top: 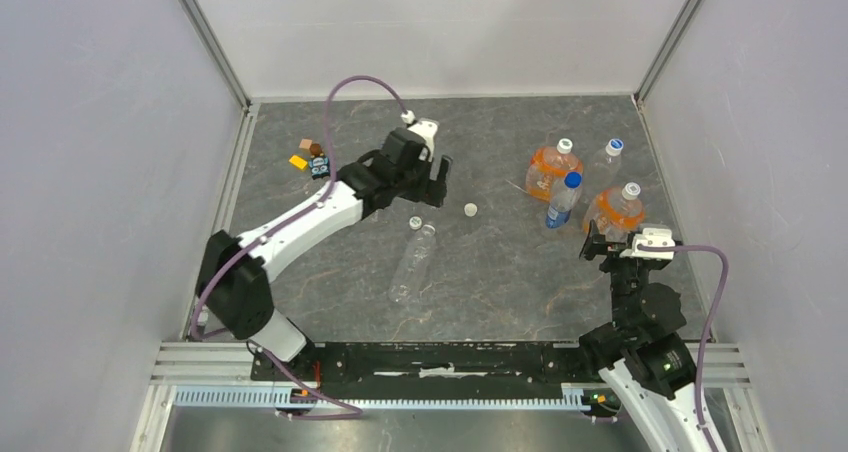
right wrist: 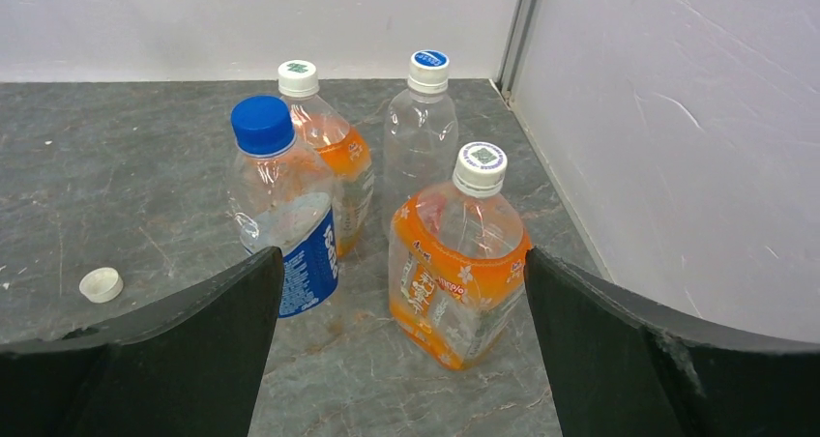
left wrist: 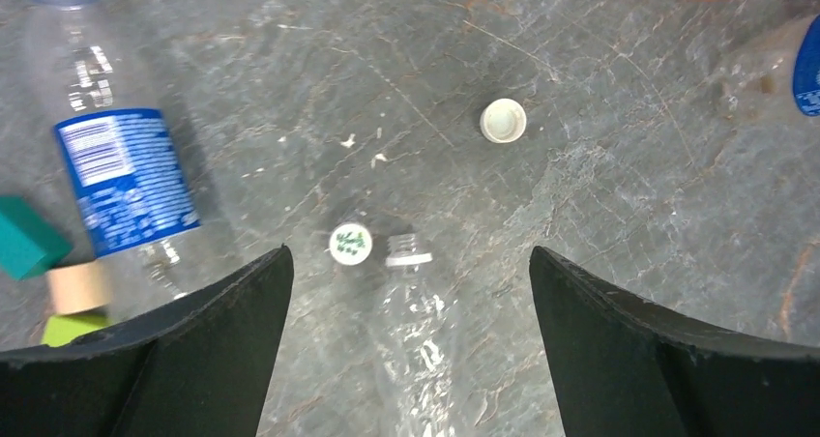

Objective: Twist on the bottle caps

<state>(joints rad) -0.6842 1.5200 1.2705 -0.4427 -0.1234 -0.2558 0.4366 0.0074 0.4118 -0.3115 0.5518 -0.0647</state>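
Unlabelled bottle (top: 412, 264) lies flat mid-worktop (top: 500, 282), a bit left of centre. Its open threaded neck points to the far edge, no cap on it. Green-print cap (left wrist: 350, 243) sits on the worktop just beside that neck, not touching as far as the wrist view shows. Plain white cap (left wrist: 503, 121) lies hollow side up, apart from the neck, towards the far-right corner.

Blue-label bottle (left wrist: 121, 181) also lies flat, towards the far-left corner and mostly under the left arm in the top view. There's a blue ring at its neck; the end is cut off, so can't tell if it's capped. Small coloured blocks (top: 308, 156) are next to it.

Left tool (left wrist: 408, 258) hangs above the unlabelled bottle's neck, fingers wide apart, nothing in them.

Right tool (right wrist: 402, 253) is near the right edge, fingers spread, gripping nothing. It faces four upright capped bottles near the far-right corner: blue-capped bottle (right wrist: 280, 224), two orange-drink bottles (right wrist: 459, 263) and a clear bottle (right wrist: 421, 132).
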